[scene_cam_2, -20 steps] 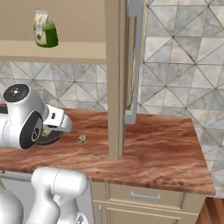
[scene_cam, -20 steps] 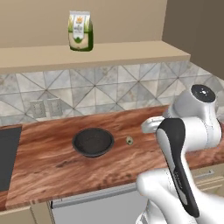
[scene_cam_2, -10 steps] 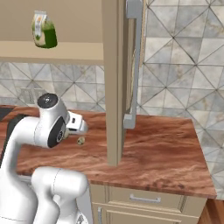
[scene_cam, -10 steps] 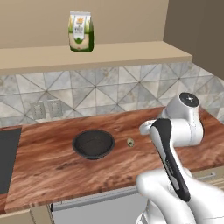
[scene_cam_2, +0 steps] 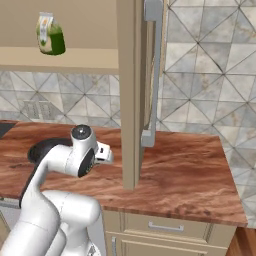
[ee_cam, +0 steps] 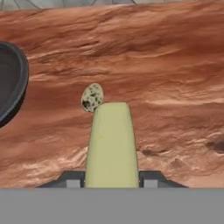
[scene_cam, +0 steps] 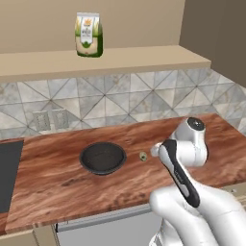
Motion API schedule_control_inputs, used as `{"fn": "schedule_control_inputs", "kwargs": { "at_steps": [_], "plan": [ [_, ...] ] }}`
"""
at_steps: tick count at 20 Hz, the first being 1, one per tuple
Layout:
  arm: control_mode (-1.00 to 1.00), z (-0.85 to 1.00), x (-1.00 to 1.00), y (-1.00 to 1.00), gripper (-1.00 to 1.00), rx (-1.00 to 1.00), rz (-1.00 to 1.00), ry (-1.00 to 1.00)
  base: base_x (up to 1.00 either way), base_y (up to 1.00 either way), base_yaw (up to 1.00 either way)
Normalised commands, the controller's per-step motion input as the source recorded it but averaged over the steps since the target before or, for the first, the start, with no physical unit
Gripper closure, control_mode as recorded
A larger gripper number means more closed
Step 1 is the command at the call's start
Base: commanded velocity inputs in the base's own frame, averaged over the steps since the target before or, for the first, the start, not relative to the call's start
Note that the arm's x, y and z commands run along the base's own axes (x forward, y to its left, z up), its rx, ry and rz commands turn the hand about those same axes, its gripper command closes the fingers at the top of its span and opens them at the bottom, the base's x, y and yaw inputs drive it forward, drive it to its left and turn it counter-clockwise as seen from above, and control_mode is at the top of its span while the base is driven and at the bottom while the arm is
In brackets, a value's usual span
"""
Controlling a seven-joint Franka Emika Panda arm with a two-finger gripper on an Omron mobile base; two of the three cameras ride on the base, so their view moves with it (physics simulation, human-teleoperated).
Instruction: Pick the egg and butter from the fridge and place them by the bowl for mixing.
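A pale yellow butter stick lies lengthwise between the fingers of my gripper, which is shut on it just above the wooden counter. The small speckled egg rests on the counter right past the butter's far end. Left of the egg shows the rim of the black bowl. From the left base view the bowl sits mid-counter, with the egg to its right and my gripper close beside the egg. The cabinet door's bar handle stands right of my gripper.
A green-and-white packet stands on the shelf above the tiled backsplash. A dark cooktop occupies the counter's left end. The tall upright panel hangs above the counter near my hand. Bare counter stretches to the right.
The arm has swung left and down toward the counter, bringing the held butter close to the egg and bowl. Egg and bowl have stayed put.
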Motion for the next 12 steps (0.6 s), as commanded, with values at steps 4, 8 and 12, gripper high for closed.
{"fn": "schedule_control_inputs", "kwargs": {
  "at_steps": [4, 8, 12],
  "plan": [
    [-1.0, -0.58, 0.63, -0.01, 1.0, 0.02, 0.0, 0.22, 0.0, 0.0, 0.0],
    [-1.0, -0.62, 0.38, 0.12, 1.0, 0.0, 0.0, 0.31, 0.0, 0.0, 0.0],
    [-1.0, -0.61, 0.36, 0.44, 1.0, 0.0, 0.0, 0.32, 0.0, 0.0, 0.0]
  ]
}}
